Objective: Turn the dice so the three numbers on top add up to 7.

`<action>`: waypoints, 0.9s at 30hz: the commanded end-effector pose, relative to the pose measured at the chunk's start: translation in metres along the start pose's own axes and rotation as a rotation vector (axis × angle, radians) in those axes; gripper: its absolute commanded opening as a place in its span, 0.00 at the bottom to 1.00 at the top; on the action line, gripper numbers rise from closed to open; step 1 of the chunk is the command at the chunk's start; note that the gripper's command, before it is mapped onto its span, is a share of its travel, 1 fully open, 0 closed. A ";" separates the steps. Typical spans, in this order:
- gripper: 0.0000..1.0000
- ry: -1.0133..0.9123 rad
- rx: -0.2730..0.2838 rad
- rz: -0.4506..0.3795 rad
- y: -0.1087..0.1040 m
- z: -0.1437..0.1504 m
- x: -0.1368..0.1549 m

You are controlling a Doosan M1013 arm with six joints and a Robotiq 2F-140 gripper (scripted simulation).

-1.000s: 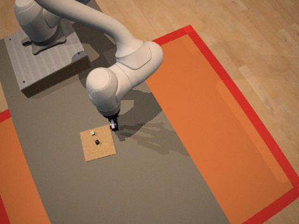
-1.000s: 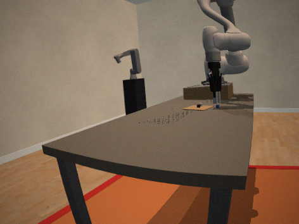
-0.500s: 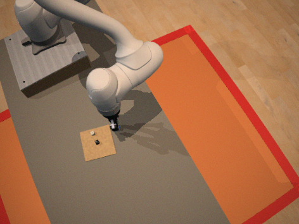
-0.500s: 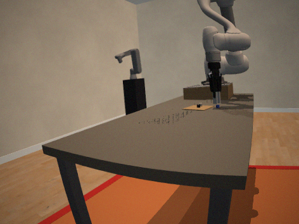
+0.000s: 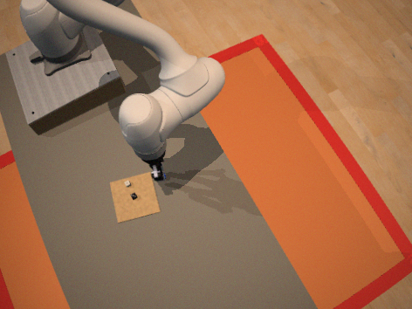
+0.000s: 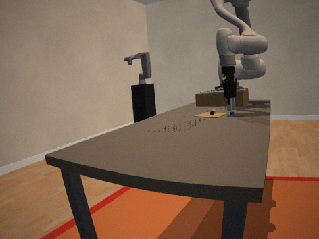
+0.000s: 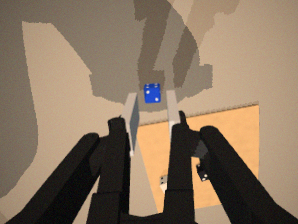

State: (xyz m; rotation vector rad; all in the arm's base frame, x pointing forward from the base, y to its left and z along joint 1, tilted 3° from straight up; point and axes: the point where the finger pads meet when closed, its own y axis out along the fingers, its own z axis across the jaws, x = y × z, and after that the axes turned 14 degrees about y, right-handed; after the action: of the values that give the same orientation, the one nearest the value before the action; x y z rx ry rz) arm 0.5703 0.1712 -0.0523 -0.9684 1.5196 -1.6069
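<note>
Since the blue die (image 5: 165, 176) (image 6: 232, 113) (image 7: 152, 93) lies off the mat (image 5: 144, 207) (image 6: 219, 115) (image 7: 230, 140), the step in hand looks to be lining up to grasp it. The jaws stand partly open, a narrow gap between the two pads, and hold nothing. Seen from the wrist, the die sits on the counter (image 5: 209, 262) (image 6: 169, 148) (image 7: 55, 80) just beyond the tips, in line with the gap. The next move calls for bringing the pads down astride it before closing; a skewed approach could nudge it away. Being a cube, it has no long axis; its side edges run roughly along the pads, and its larger visible face shows white pips. The white die (image 5: 127, 183) (image 6: 214, 111) (image 7: 163, 181) and black die (image 5: 133, 196) (image 6: 211, 113) (image 7: 202, 172) rest on the mat, off to one side of the jaws; I cannot tell their top numbers.
</note>
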 end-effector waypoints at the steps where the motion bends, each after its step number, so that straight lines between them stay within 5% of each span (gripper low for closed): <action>1: 0.19 0.000 0.000 0.000 0.000 0.000 0.000; 27: 0.19 0.000 0.000 0.000 0.005 0.000 0.000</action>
State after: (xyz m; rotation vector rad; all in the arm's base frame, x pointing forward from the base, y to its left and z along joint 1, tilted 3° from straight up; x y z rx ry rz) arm 0.5703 0.1710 -0.0561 -0.9684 1.5196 -1.6069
